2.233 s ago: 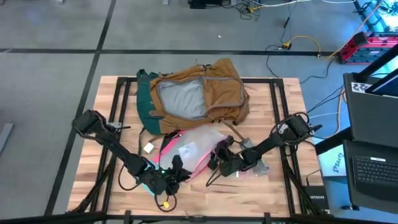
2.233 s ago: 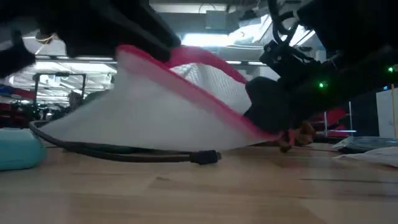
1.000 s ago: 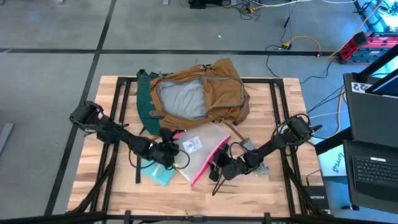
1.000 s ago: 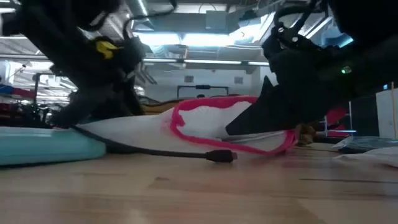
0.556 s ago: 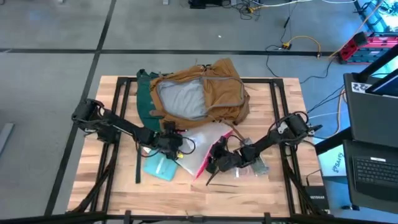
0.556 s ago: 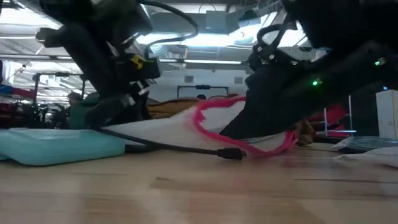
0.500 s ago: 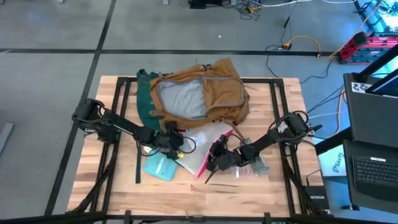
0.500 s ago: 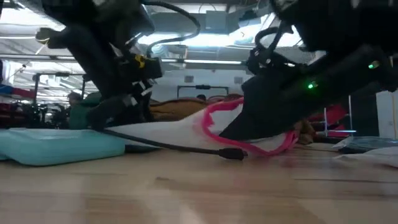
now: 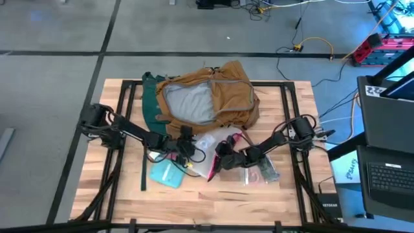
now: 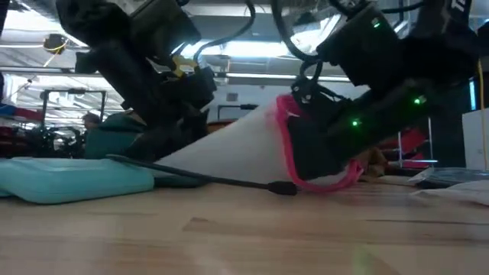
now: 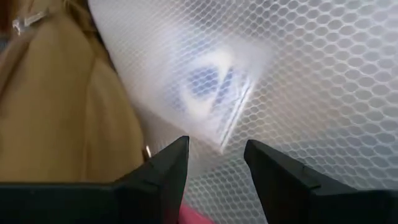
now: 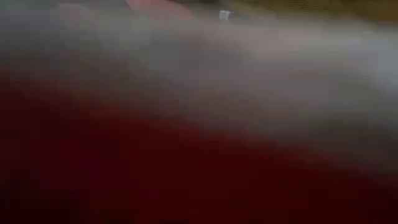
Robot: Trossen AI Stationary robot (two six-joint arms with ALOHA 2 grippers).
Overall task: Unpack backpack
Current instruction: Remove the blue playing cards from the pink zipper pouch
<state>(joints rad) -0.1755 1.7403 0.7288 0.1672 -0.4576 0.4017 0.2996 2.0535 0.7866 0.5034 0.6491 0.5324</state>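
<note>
Beside the tan-brown fabric backpack (image 9: 207, 97), the left gripper (image 11: 216, 163) stands open against the clear pink-edged mesh pouch (image 9: 217, 150); the right gripper's (image 9: 223, 158) grip cannot be told.

The right wrist view is wholly blurred into grey and dark red, so the right gripper's fingers cannot be read there, while in the low view the clear mesh pouch with pink edging (image 10: 252, 149) hides most of the tan-brown fabric backpack (image 10: 221, 131) at twelve o'clock.

clear pink-edged pouch (image 9: 213, 145), teal case (image 9: 165, 174), cable (image 10: 229, 181)
</note>
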